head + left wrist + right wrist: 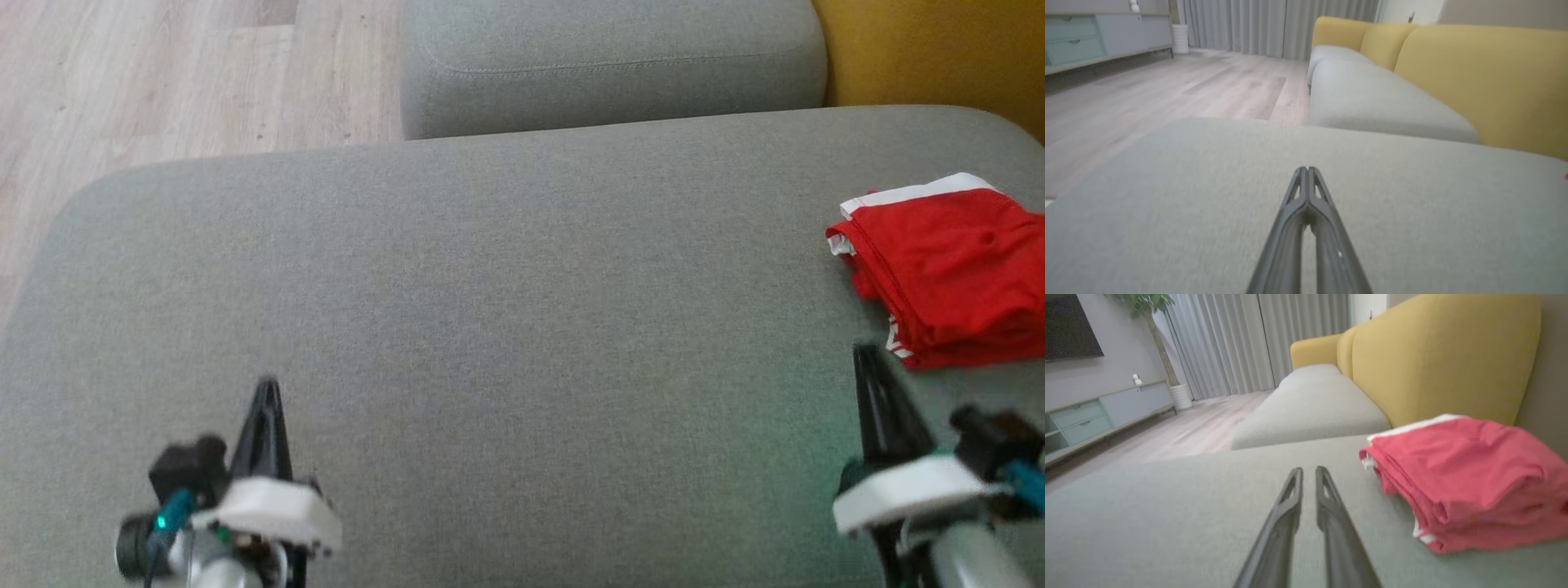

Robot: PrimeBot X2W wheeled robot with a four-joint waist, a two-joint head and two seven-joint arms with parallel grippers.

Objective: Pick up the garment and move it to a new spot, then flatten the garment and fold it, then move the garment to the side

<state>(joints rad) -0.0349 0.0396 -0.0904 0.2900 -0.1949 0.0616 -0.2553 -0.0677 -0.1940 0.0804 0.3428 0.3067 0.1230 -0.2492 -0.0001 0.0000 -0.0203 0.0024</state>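
Folded red white-trimmed garment on grey fabric cushion, just beside right gripper, fingers narrowly apart, empty; left gripper pressed together.

The head camera looks steeply down on the grey cushion from above its near edge. Both wrist cameras sit low, close over that cushion, facing across it toward the second seat and floor beyond. Head and right wrist views share the red garment at the cushion's right end.
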